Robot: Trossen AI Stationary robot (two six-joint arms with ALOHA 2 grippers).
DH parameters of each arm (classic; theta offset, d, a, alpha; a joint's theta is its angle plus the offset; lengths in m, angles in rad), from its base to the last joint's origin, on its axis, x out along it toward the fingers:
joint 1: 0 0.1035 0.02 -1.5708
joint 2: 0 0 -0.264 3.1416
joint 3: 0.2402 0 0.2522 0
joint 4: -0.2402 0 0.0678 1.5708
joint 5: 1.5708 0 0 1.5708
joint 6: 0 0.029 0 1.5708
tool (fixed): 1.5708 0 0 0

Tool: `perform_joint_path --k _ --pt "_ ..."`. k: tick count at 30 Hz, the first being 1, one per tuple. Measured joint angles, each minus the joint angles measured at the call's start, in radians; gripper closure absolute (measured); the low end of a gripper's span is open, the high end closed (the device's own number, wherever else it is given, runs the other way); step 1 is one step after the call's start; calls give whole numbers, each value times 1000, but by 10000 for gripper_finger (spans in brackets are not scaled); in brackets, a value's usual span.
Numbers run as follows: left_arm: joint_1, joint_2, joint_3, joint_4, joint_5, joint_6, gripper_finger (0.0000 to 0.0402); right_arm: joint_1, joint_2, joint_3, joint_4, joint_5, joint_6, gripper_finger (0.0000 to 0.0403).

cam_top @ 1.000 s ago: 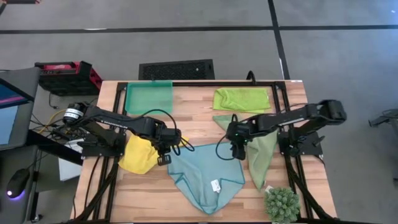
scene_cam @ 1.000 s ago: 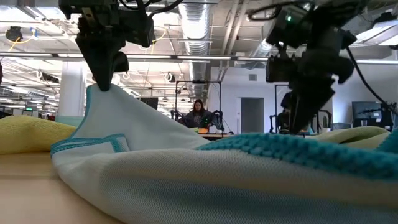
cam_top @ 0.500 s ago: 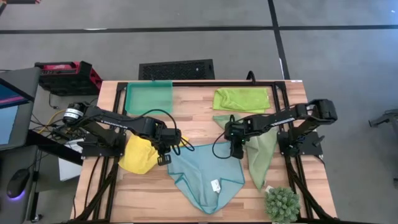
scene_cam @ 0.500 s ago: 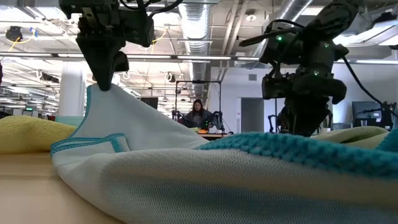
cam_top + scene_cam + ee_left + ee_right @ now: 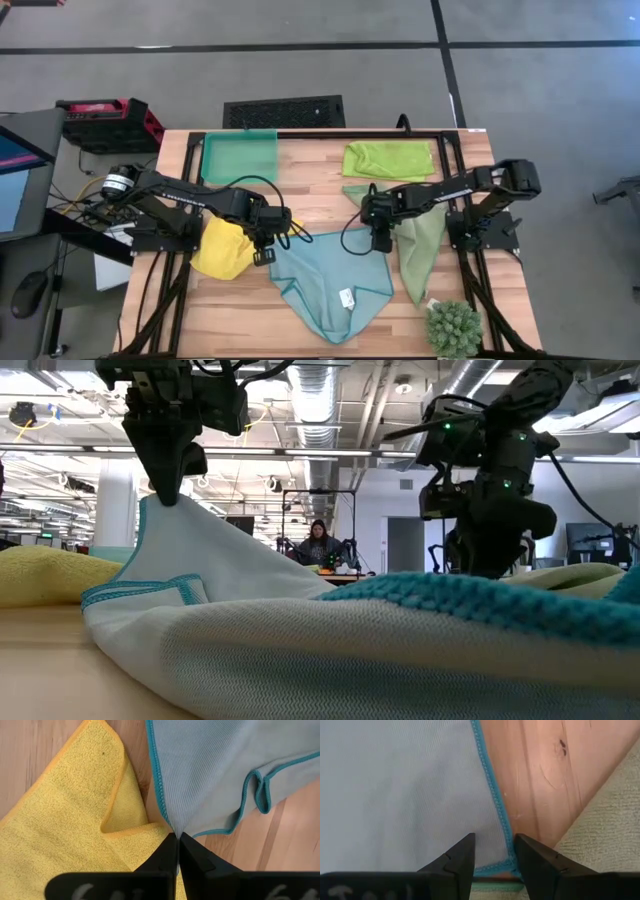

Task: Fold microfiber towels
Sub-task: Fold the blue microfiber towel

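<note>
1. The left hand (image 5: 177,838) pinches a raised corner of the blue towel (image 5: 335,285), with the yellow towel (image 5: 224,250) just beside it.
2. The right hand (image 5: 492,849), fingers narrowly apart, straddles the blue towel's opposite corner on the bench (image 5: 310,195), beside the sage towel (image 5: 422,250).

One overhead, one table-level, two close wrist cameras; all share the light blue towel (image 5: 335,285).
</note>
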Motion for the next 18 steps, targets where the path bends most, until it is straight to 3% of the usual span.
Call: perform_joint_path --k 9,18 --pt "0 0 0 0 0 0 401 10 14 1 -19 1 -1 254" --pt "0 0 0 0 -1 0 401 9 14 2 -30 -17 20 385"
